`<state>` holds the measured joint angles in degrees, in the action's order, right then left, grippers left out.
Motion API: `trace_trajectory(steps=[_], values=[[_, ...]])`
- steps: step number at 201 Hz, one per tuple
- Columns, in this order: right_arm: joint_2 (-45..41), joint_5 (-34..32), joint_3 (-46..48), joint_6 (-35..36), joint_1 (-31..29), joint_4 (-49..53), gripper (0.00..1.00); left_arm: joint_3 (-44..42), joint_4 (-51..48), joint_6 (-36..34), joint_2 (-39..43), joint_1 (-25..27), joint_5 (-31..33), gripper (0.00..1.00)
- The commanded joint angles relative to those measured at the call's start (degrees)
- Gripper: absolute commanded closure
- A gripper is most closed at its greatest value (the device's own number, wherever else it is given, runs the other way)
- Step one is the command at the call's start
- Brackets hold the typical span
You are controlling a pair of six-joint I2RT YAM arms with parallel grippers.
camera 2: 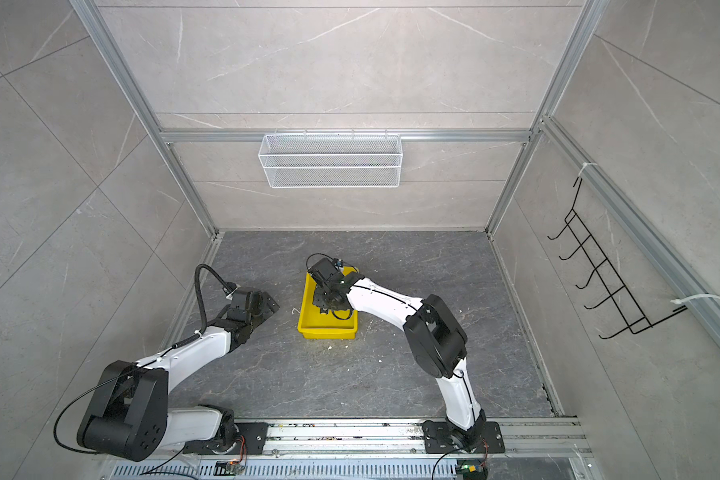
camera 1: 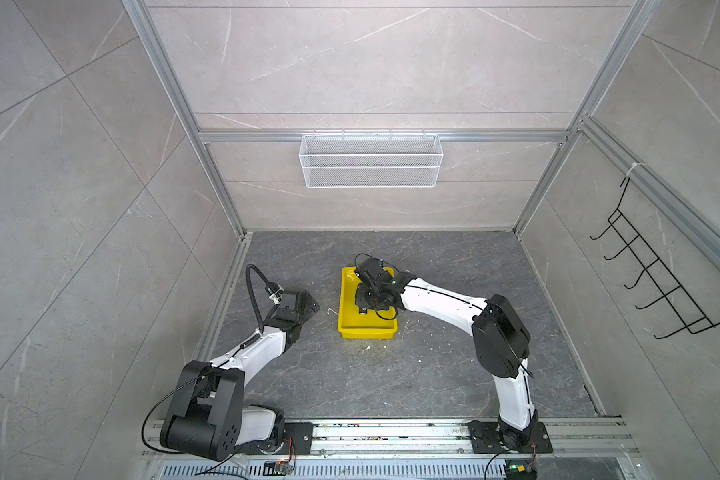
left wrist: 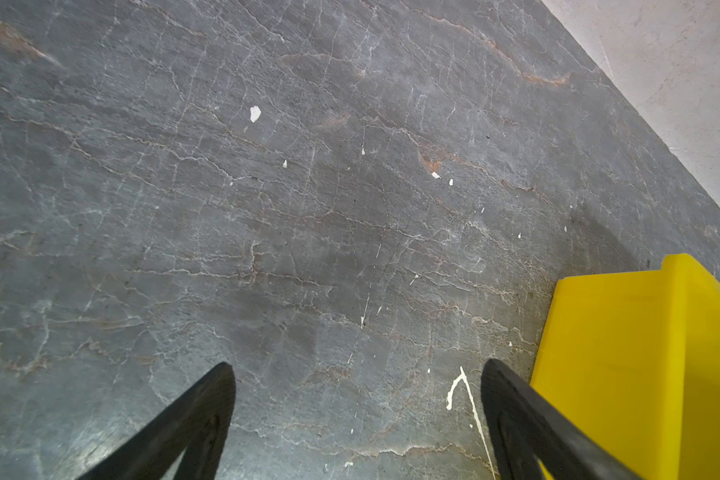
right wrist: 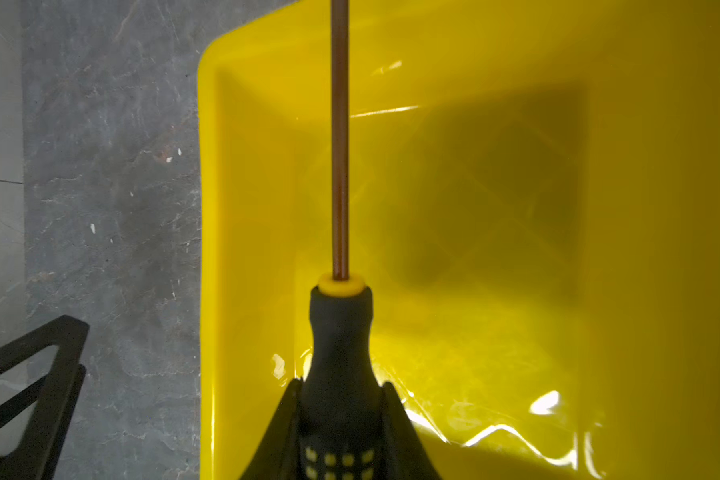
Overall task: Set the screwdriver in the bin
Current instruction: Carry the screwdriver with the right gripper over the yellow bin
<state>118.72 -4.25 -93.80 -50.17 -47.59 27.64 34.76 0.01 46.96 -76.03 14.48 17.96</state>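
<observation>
The bin (camera 1: 366, 330) (camera 2: 327, 332) is a shallow bright yellow tray in the middle of the dark stone floor in both top views. My right gripper (right wrist: 341, 386) (camera 1: 363, 308) hangs over its inside, shut on the screwdriver (right wrist: 339, 332). It grips the black handle with yellow dots, and the thin shaft (right wrist: 340, 145) runs out ahead over the bin's wall (right wrist: 258, 208) and rim. My left gripper (left wrist: 358, 370) (camera 1: 314, 307) stands open and empty over bare floor just left of the bin (left wrist: 641, 353), one of its fingers (left wrist: 499, 386) close to the bin's outer wall.
A white wire mesh basket (camera 1: 371, 160) hangs on the back wall. A black hook rack (camera 1: 661, 282) is fixed to the right wall. Aluminium rails (camera 1: 391, 436) run along the front edge under both arm bases. Small white flecks (left wrist: 255, 113) dot the floor.
</observation>
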Motion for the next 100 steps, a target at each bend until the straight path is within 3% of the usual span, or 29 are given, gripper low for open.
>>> trace_trajectory(steps=[1,35,68,100], values=[[1.69,2.21,-0.18,-2.98,0.04,-2.92,0.93,2.20,-1.13,1.04,0.02,-0.16,1.76,0.06],[5.47,2.76,-4.59,-1.60,0.04,0.22,0.89,2.06,-1.37,0.96,0.53,-0.15,2.35,0.06],[7.49,3.31,-7.83,-0.90,0.06,2.62,0.69,2.15,-1.50,0.77,0.29,-0.16,2.58,0.06],[6.39,2.61,-9.44,0.78,0.13,5.06,0.61,2.57,-1.77,0.77,-0.20,-0.22,2.73,0.06]])
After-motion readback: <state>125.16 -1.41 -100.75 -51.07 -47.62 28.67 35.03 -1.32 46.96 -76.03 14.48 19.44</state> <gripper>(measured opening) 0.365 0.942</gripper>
